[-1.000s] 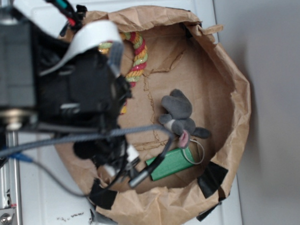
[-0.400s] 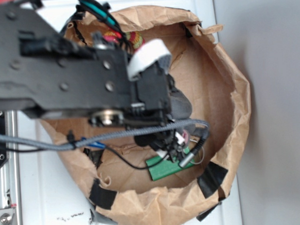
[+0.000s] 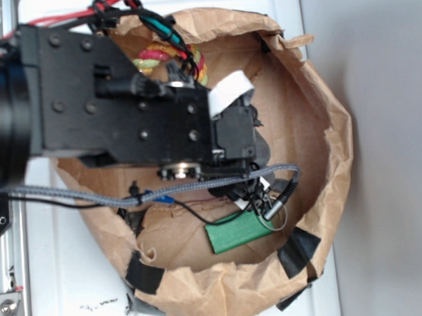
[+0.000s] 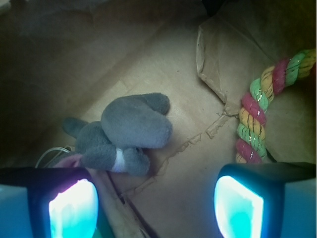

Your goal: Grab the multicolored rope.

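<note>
The multicolored rope [image 4: 255,119], twisted red, yellow and light green, curves down the right side of the wrist view; its lower end runs behind my right fingertip [image 4: 240,210]. In the exterior view only a short piece of the rope [image 3: 155,57] shows at the bag's top, above my arm. My gripper [image 4: 156,208] is open and empty, hanging over bare brown paper between the rope and the grey plush animal [image 4: 124,133]. In the exterior view the arm hides the gripper's fingers.
Everything lies inside a crumpled brown paper bag [image 3: 328,126] on a white table. A flat green block [image 3: 238,232] lies near the bag's lower wall. Cables [image 3: 198,186] hang from the arm across the bag. A torn paper flap [image 4: 213,64] lies left of the rope.
The arm has swung from the bag's left side across its middle, covering the plush animal and most of the rope in the exterior view.
</note>
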Available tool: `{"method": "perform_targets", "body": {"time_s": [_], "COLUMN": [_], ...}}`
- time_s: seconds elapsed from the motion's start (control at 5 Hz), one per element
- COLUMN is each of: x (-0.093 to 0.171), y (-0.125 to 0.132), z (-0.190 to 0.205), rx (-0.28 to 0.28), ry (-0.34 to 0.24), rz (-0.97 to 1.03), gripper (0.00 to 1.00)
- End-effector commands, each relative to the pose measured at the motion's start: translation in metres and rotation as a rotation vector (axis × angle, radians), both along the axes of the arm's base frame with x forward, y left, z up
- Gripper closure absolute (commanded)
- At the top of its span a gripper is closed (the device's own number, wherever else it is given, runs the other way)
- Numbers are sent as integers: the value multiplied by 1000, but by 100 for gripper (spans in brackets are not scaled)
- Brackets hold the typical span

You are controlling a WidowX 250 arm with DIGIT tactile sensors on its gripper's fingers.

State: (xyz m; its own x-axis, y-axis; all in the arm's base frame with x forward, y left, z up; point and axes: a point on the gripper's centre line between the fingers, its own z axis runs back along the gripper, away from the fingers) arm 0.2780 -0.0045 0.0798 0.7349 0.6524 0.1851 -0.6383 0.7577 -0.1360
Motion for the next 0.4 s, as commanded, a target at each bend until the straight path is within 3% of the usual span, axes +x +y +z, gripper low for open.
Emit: {"method": "perform_targets", "body": {"time_s": [0.0, 0.2], "x": [6, 2], "y": [5, 14], "z": [11, 15], "rx": [0, -25], "ry": [-44, -49], "rz": [3, 15], "gripper": [0, 0]}}
